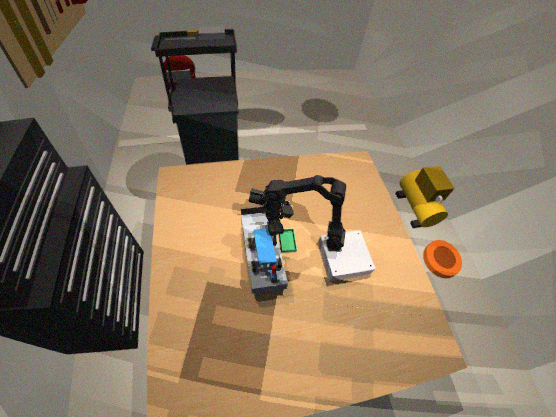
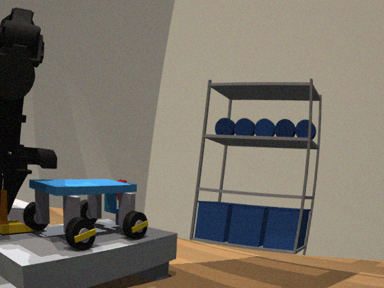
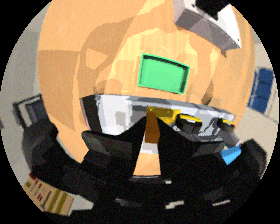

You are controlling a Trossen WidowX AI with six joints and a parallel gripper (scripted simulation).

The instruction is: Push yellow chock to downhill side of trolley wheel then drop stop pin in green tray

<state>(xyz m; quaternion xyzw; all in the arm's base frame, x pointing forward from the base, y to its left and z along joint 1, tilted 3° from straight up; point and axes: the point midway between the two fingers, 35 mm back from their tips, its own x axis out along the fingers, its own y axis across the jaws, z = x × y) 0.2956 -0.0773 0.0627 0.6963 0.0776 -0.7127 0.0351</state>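
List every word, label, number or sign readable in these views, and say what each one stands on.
No readable text in any view.
Trolley, ramp, green tray: plain surfaces, no markings.
The yellow bars on the trolley's wheels are plain stripes, not lettering.
A striped patch at the wrist view's lower left: too blurred to tell whether it is a label.
The tool board in the top view: too small to read.

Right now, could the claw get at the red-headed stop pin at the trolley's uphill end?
Probably not yet: the claw is shut on the yellow chock's orange handle at the downhill end. The red-headed stop pin itself stands uncovered beyond the blue-topped trolley.
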